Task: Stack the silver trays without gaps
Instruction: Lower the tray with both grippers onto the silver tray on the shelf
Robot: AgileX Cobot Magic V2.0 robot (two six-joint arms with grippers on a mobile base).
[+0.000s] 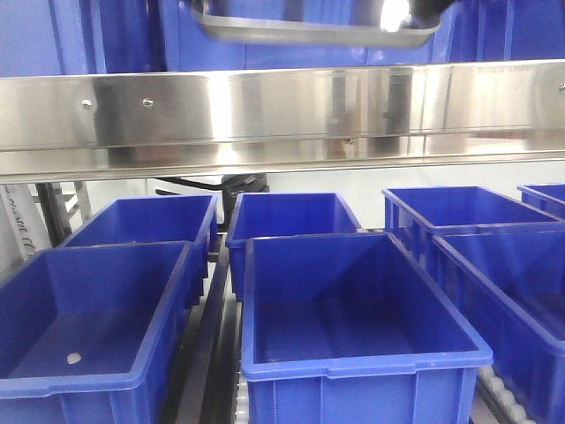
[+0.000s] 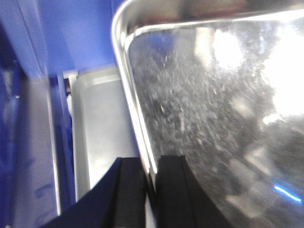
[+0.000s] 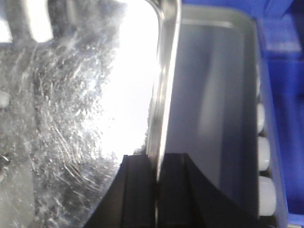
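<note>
Exterior front-facing view, held silver tray (image 1: 309, 34) uppermost, steel rail (image 1: 282, 115) below it, blue bins (image 1: 362, 358) lower still; in the wrist views, left gripper (image 2: 151, 190) pinching the tray's rim, right gripper (image 3: 156, 190) pinching the opposite rim, second silver tray (image 3: 213, 104) lying beneath it, offset sideways.

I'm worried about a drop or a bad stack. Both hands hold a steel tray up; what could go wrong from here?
1. The left hand and right hand each pinch only the thin rim of the held tray; slick steel might slip or tilt.
2. The lower tray shows beyond the held rim in both wrist views; if not squared up, the held tray could catch its edge and leave a gap.
</note>
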